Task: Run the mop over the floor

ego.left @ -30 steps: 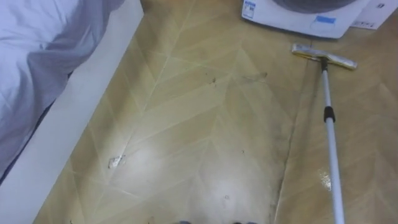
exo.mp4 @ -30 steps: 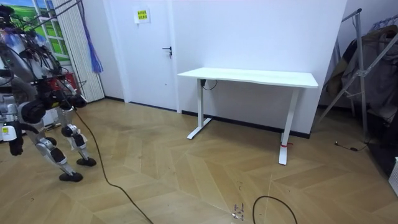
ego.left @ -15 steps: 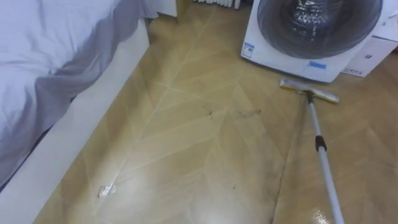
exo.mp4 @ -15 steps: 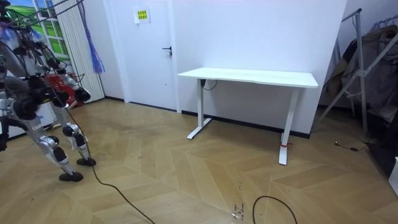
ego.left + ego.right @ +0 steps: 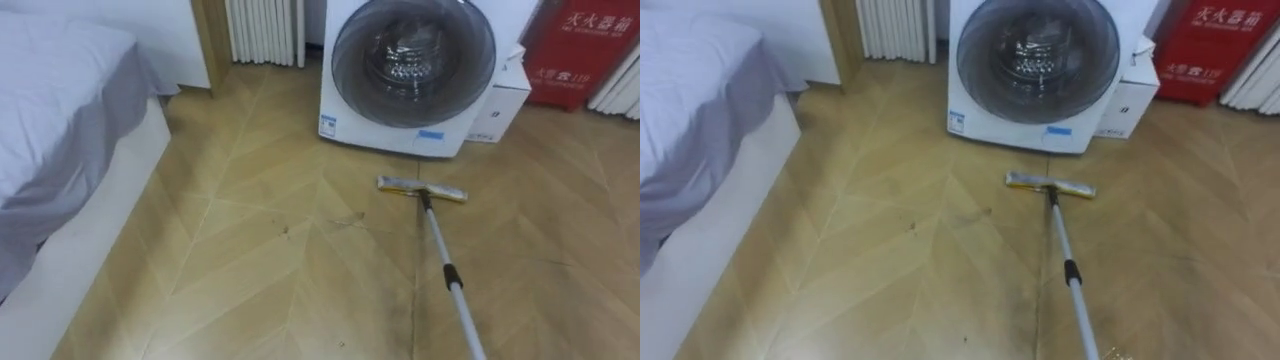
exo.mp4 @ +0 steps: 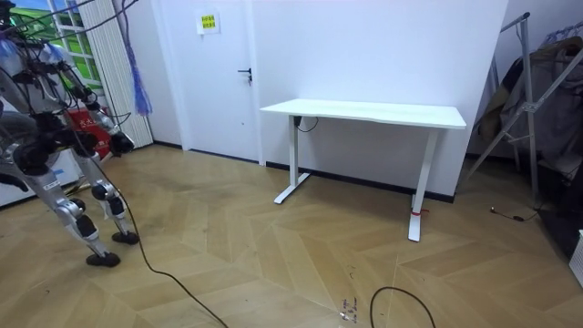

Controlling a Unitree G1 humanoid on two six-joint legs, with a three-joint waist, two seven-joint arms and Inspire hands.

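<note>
Mop (image 5: 441,248) is lying across the wood floor (image 5: 270,250), with its flat head (image 5: 421,189) sitting near the front of the washing machine (image 5: 412,70) but not touching it. The pole is running back to the bottom edge. A bed (image 5: 60,120) is sitting on the left. Can't tell whether the left hand or right hand is gripping anything.

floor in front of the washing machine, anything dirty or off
Yes: a dark grimy streak runs along the floor beside the mop pole, and small dark specks lie left of the mop head.
</note>
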